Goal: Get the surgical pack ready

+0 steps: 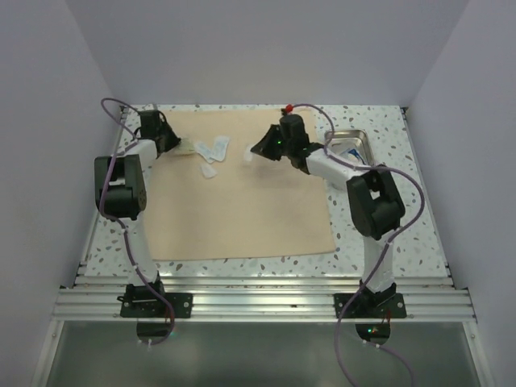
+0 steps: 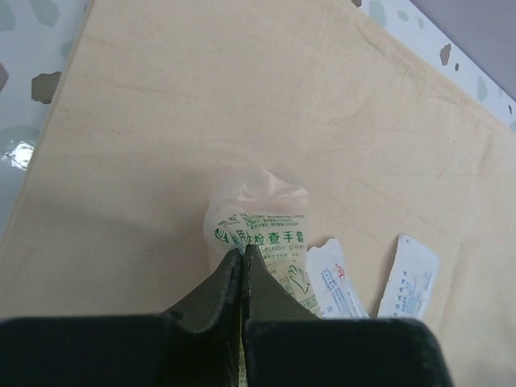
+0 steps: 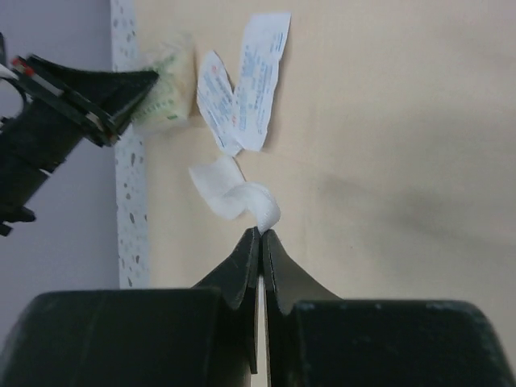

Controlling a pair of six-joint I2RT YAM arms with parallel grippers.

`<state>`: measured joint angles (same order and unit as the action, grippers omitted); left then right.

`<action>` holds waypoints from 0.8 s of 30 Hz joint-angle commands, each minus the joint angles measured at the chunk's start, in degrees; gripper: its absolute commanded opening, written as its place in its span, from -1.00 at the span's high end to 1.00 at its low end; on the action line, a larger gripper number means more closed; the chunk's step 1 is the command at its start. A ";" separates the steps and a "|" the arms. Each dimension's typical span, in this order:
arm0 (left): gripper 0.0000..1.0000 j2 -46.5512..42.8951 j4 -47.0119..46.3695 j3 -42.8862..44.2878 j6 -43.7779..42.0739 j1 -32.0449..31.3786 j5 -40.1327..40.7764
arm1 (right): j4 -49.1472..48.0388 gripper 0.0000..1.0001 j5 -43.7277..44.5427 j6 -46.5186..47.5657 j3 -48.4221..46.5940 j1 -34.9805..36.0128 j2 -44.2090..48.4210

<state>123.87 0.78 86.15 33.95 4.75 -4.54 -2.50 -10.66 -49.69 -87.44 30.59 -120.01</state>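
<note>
Wrap sheet [image 1: 242,210] flat mid-table, slightly skewed; steel tray [image 1: 364,135] off its far-right corner, half hidden by right arm [image 1: 375,201]. Left gripper [image 2: 243,251] clamped on green-printed packet [image 2: 266,214] at sheet's far-left. Right gripper [image 3: 262,234] clamped on curled gauze strip [image 3: 230,197] trailing leftward.

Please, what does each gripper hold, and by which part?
Left gripper pinches the glove packet by its edge; right gripper pinches the gauze strip by its end.
</note>
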 commanded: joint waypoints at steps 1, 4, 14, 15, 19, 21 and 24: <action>1.00 0.50 -2.27 0.78 0.23 0.26 -3.55 | -3.03 1.00 -0.15 1.44 5.07 -6.05 10.38; 1.00 -2.65 -3.67 -1.33 0.41 0.08 -4.60 | -2.42 1.00 -0.33 2.58 10.26 -10.96 14.44; 1.00 -17.60 -2.45 -5.82 -1.79 -7.72 -6.10 | 3.72 1.00 1.77 8.29 17.39 -25.75 20.95; 1.00 -19.44 -2.36 -5.73 -1.96 -8.70 -5.93 | 4.34 1.00 1.87 9.08 17.30 -26.45 20.52; 1.00 -22.88 -2.18 -4.68 -1.70 -13.10 -6.09 | 6.36 1.00 3.18 9.96 17.56 -29.53 19.46; 1.00 -23.68 -2.71 -3.98 -1.00 -15.82 -8.20 | 6.72 1.00 4.84 10.14 18.35 -30.15 19.46; 1.00 -22.46 -3.32 -1.25 -0.82 -20.74 -9.70 | 6.98 1.00 6.69 10.23 20.02 -30.41 20.25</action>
<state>101.38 -0.69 81.78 33.36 -12.95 -11.42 3.07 -6.98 -41.21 -69.01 0.16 -102.28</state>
